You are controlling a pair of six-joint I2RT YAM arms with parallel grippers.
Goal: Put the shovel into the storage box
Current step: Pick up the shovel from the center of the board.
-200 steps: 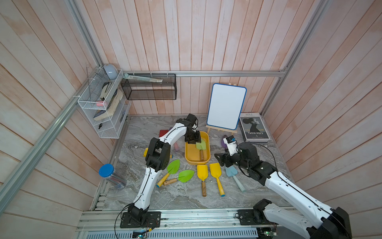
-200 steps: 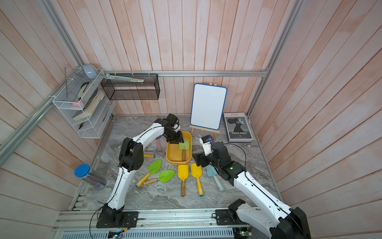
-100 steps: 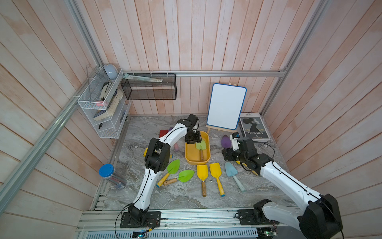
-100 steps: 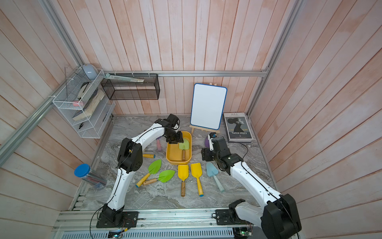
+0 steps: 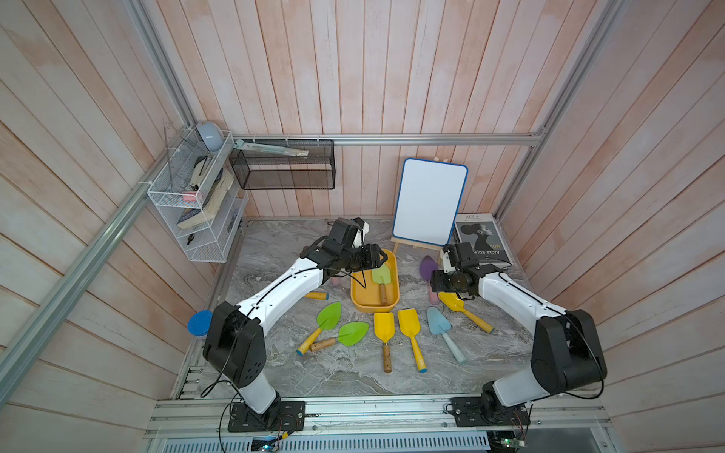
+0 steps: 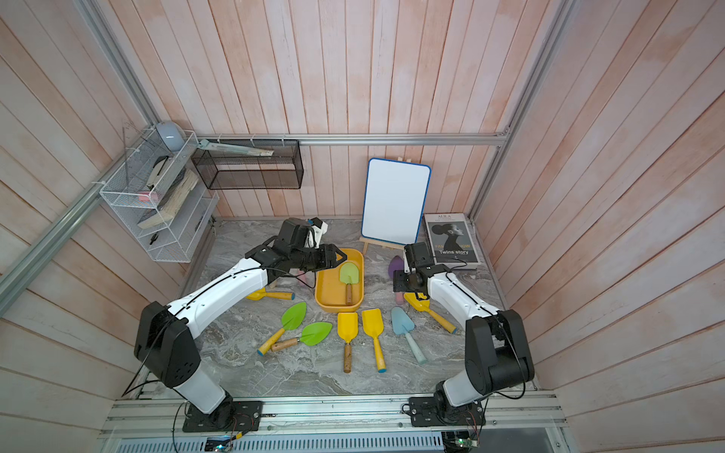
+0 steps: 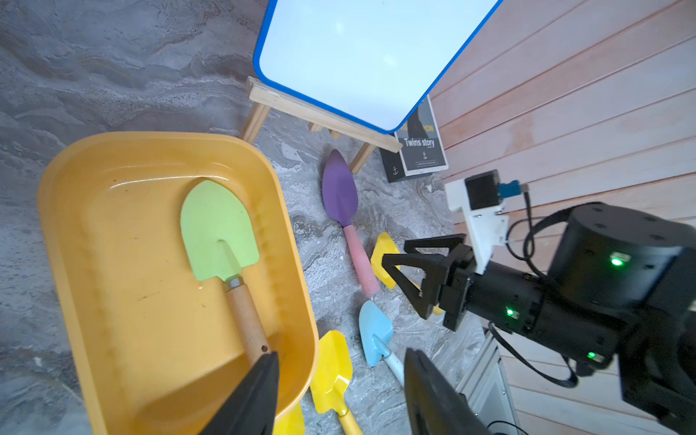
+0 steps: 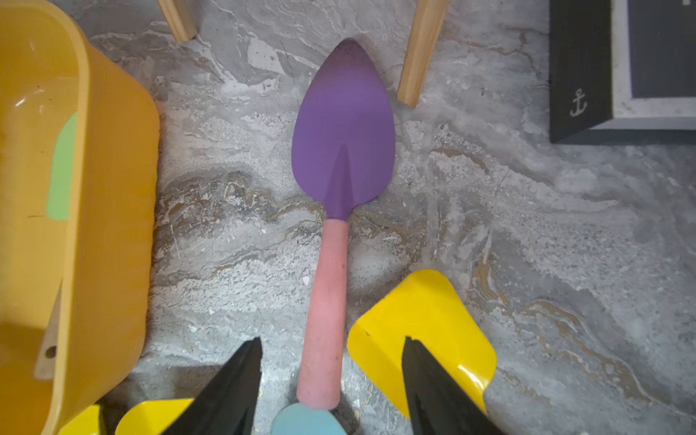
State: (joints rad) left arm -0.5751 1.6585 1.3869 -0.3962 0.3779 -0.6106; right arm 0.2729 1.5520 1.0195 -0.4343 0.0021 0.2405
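In both top views the storage box (image 5: 363, 300) sat mid-surface with one green shovel (image 5: 381, 276) lying flat inside it, and the left pincer (image 5: 377, 257) hung over its far end. Eight more shovels lay on the surface (image 5: 353, 372) around it: two leaf-green (image 5: 328, 315), four yellow (image 5: 384, 325), one pale blue (image 5: 437, 321) and one purple shovel (image 5: 427, 267). A pink piece (image 5: 335, 281) half hidden under the left arm (image 5: 286, 290) could not be named. In the left wrist view that pincer's jaws stood apart and empty above the box's near rim. In the right wrist view the right pincer (image 8: 332, 341) stood wide astride the purple shovel's pink handle (image 8: 327, 293), a gap on each side and nothing gripped. That shovel looked light and stiff, its thin blade too flat to pinch; the round matte handle seemed the place to take hold, about mid-length so the blade would not tip it, minding the yellow blade (image 8: 422, 331) just beside
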